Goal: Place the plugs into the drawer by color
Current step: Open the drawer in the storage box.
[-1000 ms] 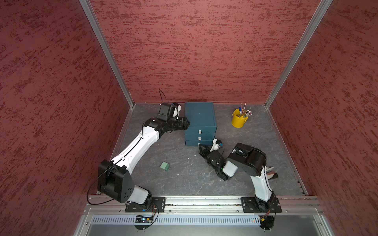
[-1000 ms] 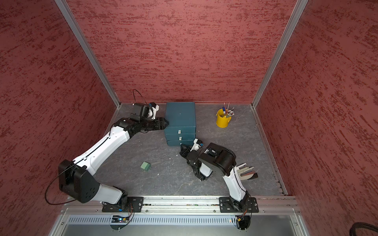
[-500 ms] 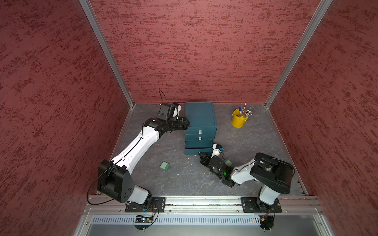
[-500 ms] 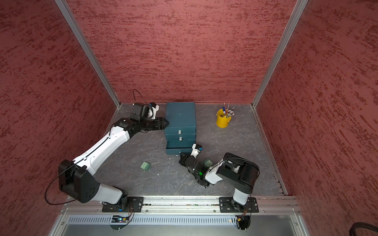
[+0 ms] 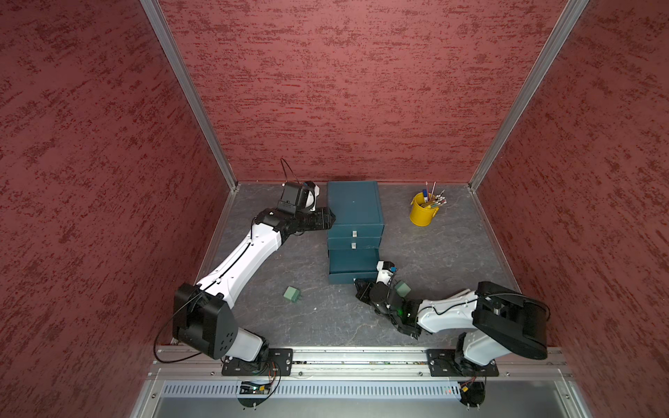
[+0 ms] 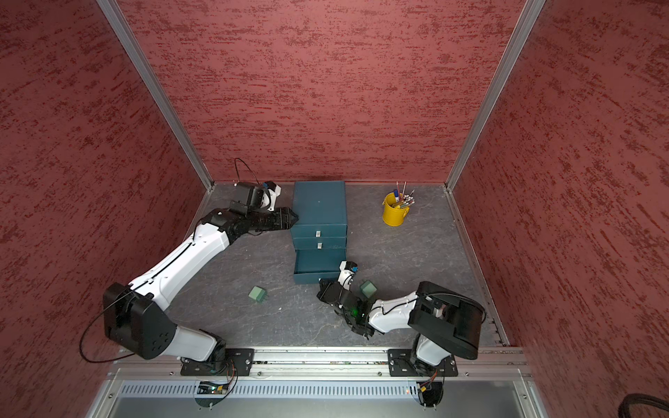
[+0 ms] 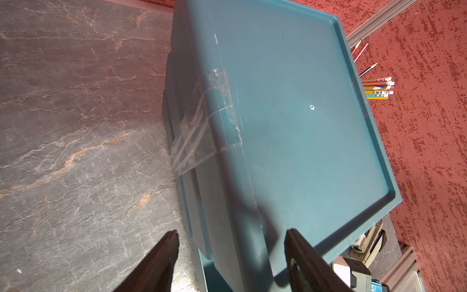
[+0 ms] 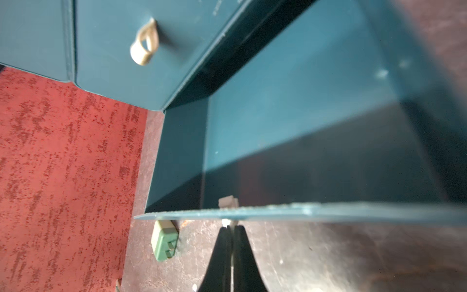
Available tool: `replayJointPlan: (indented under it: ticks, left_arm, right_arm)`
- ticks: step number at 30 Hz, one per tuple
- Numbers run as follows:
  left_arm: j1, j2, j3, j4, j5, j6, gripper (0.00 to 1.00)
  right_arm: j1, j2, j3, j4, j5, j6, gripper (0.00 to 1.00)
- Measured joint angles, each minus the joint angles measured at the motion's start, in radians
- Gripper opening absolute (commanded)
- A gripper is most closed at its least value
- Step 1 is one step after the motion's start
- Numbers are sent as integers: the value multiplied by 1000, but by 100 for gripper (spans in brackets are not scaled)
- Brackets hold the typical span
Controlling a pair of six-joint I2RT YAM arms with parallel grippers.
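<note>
Right wrist view: right claw (image 8: 231, 228) pinches the white tab (image 8: 228, 202) of the open drawer (image 8: 303, 126); a green plug (image 8: 164, 240) lies on the desk (image 8: 328, 252) beside it. Left claw (image 7: 232, 232) gapes open at the chest (image 7: 290, 113).

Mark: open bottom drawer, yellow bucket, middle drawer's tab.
open bottom drawer (image 5: 353, 261): a top view, inner floor.
yellow bucket (image 5: 420, 216): a top view, outer wall.
middle drawer's tab (image 5: 353, 246): a top view, tab centre.

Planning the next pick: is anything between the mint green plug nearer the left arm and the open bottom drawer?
Nothing visible: only bare grey tabletop separates the mint green plug from the pulled-out dark teal bottom drawer.
</note>
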Motion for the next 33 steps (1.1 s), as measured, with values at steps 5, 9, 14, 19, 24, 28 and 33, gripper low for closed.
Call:
replayJointPlan:
  ticks: [5,9,14,19,24,28,33]
  left_arm:
    - [0,0,0,0,0,0,70]
    - [0,0,0,0,0,0,70]
    - [0,0,0,0,0,0,70]
    - [0,0,0,0,0,0,71]
    - [0,-9,1,-11,0,-8,73]
    - [0,-48,13,-33,0,-24,75]
    - [0,-144,58,-61,-14,-50,77]
  right_arm:
    - [10,-4,-6,-57,-3,15,0]
    - [21,-4,-5,-82,-4,16,0]
    - [27,-10,-2,-108,-5,16,0]
    - [35,-32,27,-183,-3,11,44]
    - [82,-151,121,-405,45,-51,98]
    - [109,-296,253,-663,127,-87,98]
    - [76,-366,483,-1184,259,-19,99]
